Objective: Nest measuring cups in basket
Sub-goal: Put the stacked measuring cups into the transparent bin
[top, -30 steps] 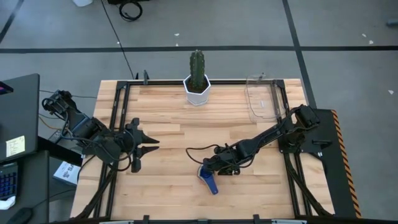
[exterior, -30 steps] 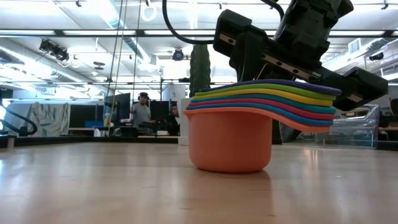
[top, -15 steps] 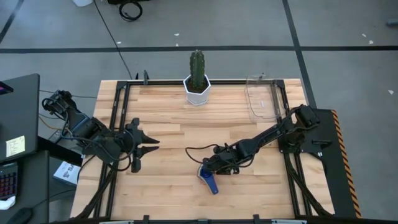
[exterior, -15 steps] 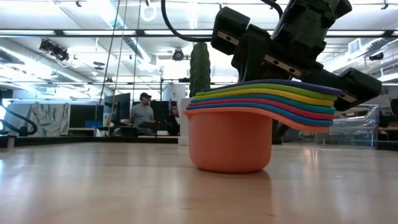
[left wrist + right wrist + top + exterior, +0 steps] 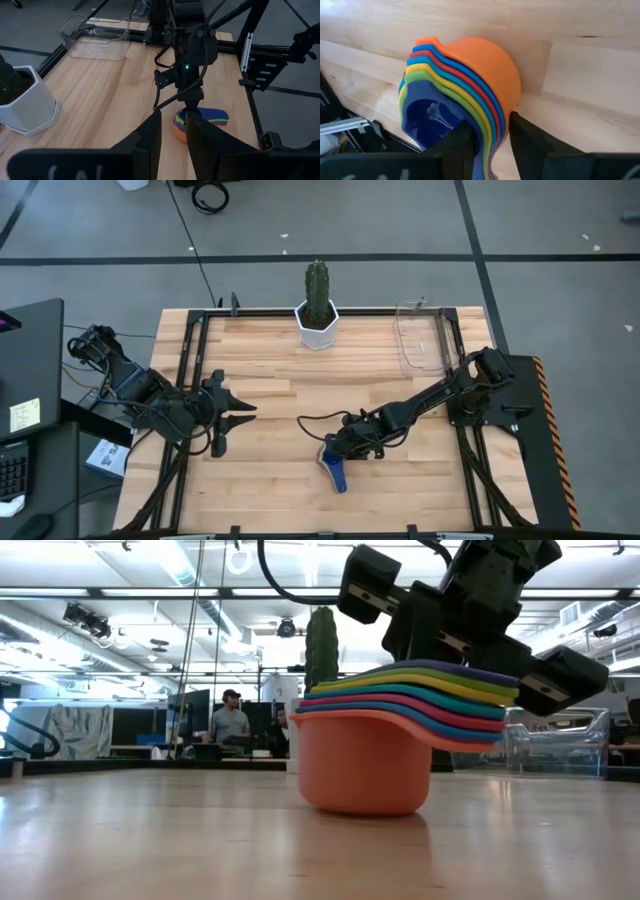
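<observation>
Right gripper (image 5: pixel 337 457) clamping nested measuring cups (image 5: pixel 400 745) by bowl walls, stack tilting on table (image 5: pixel 270 480) near front edge, mid-width. Basket (image 5: pixel 420 335) sitting at far right corner, well apart; bare wood lying between. Left gripper (image 5: pixel 235 417) idling near left edge, fingers slightly apart.

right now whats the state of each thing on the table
measuring cups: nested in one stack, tilted, on the table outside the basket
basket: empty, upright at the far right corner
right gripper: closing on the stack's bowl walls
left gripper: parted, holding nothing
cactus pot: upright
</observation>
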